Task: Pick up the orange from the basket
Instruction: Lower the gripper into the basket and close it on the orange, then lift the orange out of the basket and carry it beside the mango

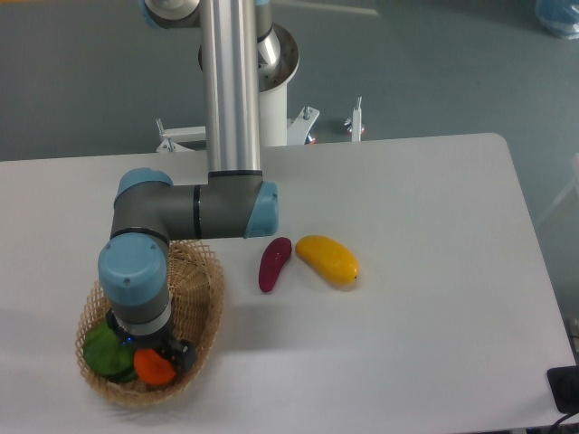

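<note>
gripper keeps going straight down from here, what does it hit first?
Most likely the orange: the gripper points down into the basket right over it, wrist hiding the fingers. The green vegetable sits just beside. Depth unclear.

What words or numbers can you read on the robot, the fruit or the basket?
None: no words, numbers or labels can be read anywhere.
The grey and light-blue robot arm shows no readable marking.
The small round orange fruit, the oval woven wicker basket, the yellow mango-shaped fruit and the dark red elongated vegetable are plain.
</note>
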Motion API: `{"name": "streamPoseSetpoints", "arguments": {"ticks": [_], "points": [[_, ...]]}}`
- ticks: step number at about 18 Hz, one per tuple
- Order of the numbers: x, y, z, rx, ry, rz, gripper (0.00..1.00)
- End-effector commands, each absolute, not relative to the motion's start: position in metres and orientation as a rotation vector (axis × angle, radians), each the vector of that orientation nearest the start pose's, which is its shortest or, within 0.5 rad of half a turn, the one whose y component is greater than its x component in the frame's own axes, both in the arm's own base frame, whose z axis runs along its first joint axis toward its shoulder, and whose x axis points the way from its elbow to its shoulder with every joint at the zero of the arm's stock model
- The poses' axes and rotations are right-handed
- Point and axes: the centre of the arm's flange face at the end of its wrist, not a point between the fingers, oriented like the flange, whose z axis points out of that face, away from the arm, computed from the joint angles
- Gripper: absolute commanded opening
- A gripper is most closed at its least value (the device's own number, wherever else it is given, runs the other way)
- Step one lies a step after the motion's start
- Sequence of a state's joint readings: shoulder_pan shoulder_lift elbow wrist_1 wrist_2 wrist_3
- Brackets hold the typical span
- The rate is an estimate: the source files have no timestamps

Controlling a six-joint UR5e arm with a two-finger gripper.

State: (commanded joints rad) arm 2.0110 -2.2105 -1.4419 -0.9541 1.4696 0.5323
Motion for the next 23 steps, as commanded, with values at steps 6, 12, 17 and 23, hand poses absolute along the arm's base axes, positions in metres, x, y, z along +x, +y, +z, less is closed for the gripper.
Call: {"name": "streamPoseSetpoints", "arguments": {"ticks": [6,12,17,23], "points": [[-0.17,0.702,0.249,-2.959,0.151,-0.058,0.35],[-0.175,0.692,0.277,-2.921,0.15,-0.065,0.35],[-0.236,0.651,0.305,-2.904,0.039,-0.004,0.37],[-0.34,0.581,0.318,-2.95,0.058,0.149,0.41]]}}
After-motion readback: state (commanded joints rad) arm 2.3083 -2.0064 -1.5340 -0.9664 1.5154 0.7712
